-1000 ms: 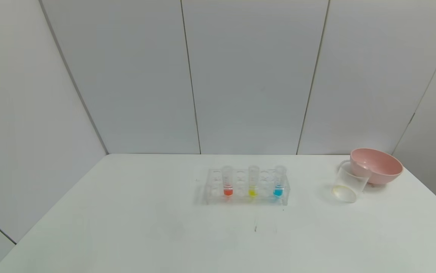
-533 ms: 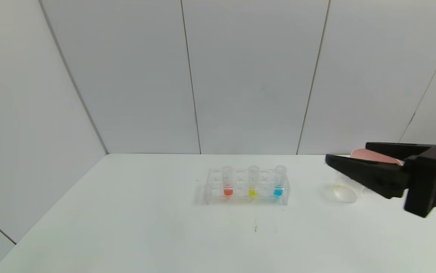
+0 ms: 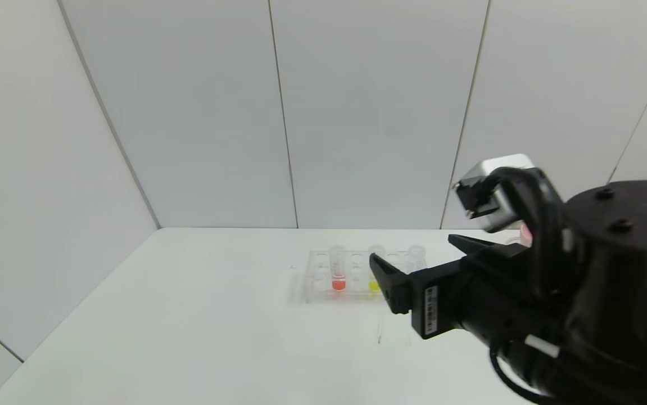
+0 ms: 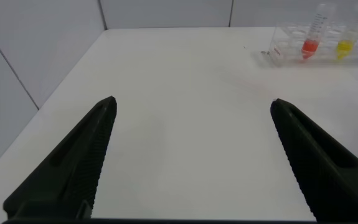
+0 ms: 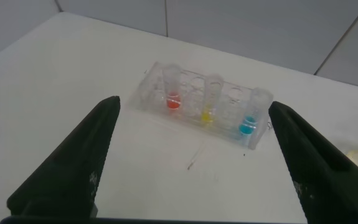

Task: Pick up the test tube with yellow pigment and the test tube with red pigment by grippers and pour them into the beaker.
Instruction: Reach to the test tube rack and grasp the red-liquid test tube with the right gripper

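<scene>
Behind the right tool (image 3: 413,264), the beaker is hidden in the head view, and the blue-tipped tube (image 5: 249,119) mostly so. Its fingers gape wide, empty, above and just before the clear rack (image 5: 198,106), where the test tube with red pigment (image 3: 338,270) and the test tube with yellow pigment (image 5: 211,102) stand upright. Off toward the white tabletop (image 4: 185,112)'s left, walled by pale panels, the left tool (image 4: 194,149) hangs spread and empty.

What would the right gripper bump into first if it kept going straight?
Probably the clear rack holding the tubes; the open right gripper points at it, roughly toward the test tube with yellow pigment. Depth is unclear.
</scene>
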